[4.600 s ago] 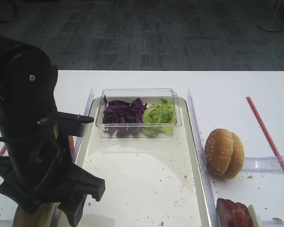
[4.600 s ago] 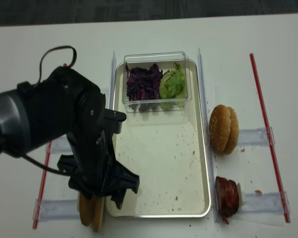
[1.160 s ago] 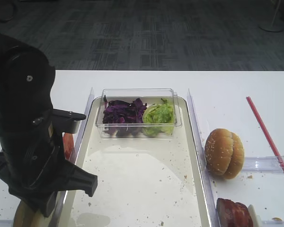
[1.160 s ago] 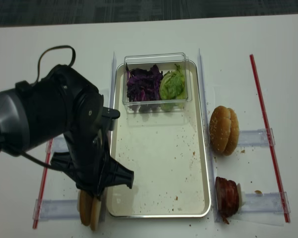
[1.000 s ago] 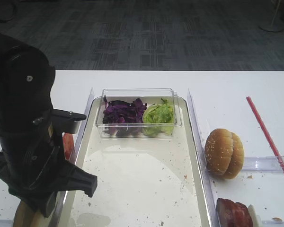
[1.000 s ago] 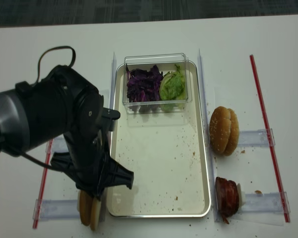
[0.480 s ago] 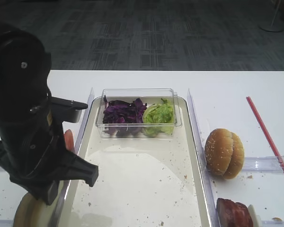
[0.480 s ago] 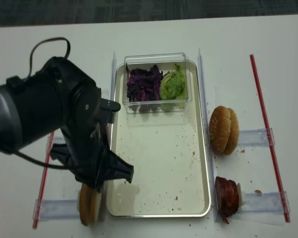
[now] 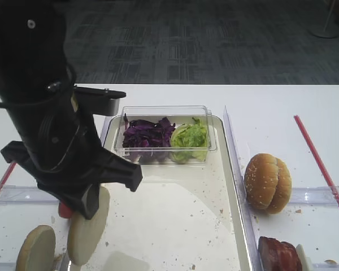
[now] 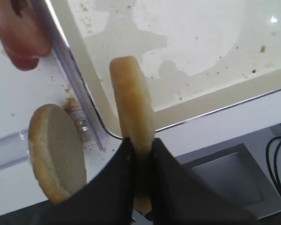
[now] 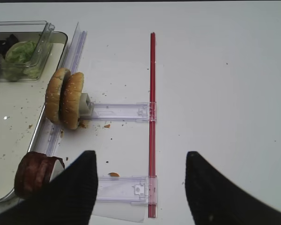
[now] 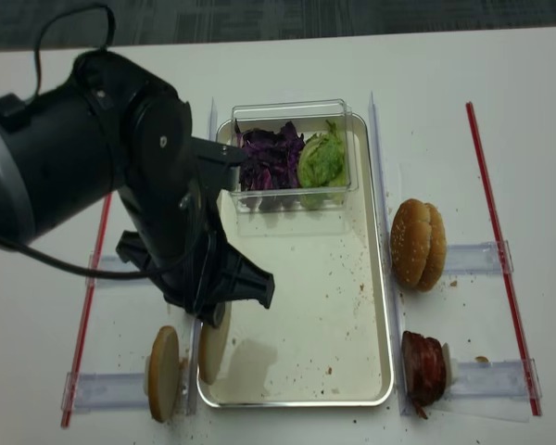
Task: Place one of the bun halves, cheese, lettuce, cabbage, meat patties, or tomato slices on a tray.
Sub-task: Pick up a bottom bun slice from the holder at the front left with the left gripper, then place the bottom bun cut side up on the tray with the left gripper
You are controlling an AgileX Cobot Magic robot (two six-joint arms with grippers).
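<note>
My left gripper [image 10: 139,145] is shut on the edge of a pale bun half [image 10: 131,98]. The disc hangs upright over the tray's [image 12: 296,306] near-left corner [image 9: 85,228]. Another of the bun halves [image 12: 163,373] stands on edge in the rack left of the tray. A tomato slice [image 10: 18,33] sits just beyond it. Cabbage [image 9: 147,135] and lettuce [image 9: 188,141] fill a clear box at the tray's far end. Meat patties [image 12: 423,366] stand right of the tray. My right gripper [image 11: 141,187] is open and empty over the table. I cannot make out any cheese.
Two sesame buns [image 12: 417,241] stand on edge in a clear rack strip [image 11: 122,111] right of the tray. A red straw [image 11: 152,117] lies along the right side, another [image 12: 91,297] along the left. Crumbs speckle the tray surface.
My left arm has risen and swung right and away from the front edge, lifting one bun half off the left rack to the tray's corner. The other bun half stays in the rack.
</note>
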